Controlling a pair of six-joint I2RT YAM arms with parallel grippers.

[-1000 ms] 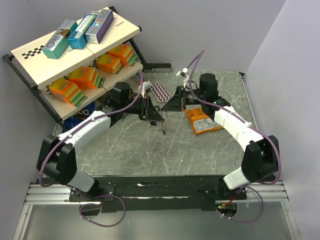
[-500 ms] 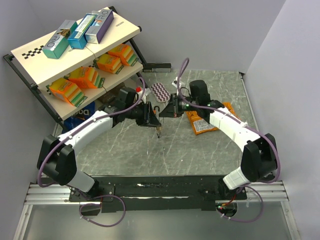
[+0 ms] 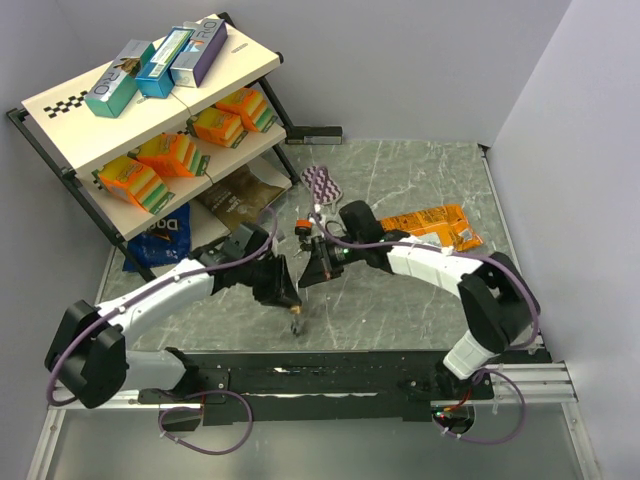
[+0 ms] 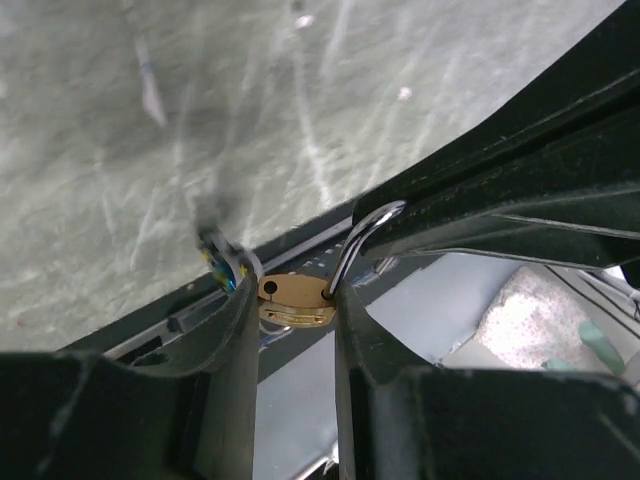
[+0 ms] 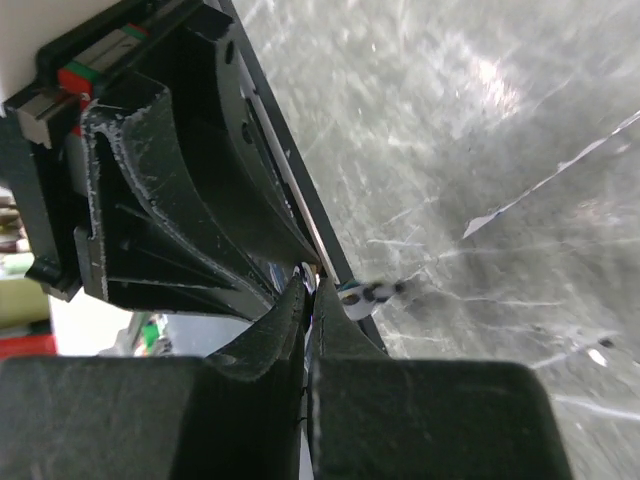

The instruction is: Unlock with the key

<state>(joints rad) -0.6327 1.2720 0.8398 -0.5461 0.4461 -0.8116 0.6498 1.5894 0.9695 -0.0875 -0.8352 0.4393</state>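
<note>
marble tabletop [image 3: 420,180] under left fingers [image 4: 225,370] gripping padlock [image 4: 292,300].

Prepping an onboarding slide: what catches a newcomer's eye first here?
The left gripper clamping a small brass padlock near the grey marble table's front edge, with the right gripper closed right beside it. Then the tilted white shelf rack at far left holding orange packs, and the orange snack packet on the table at right.
</note>
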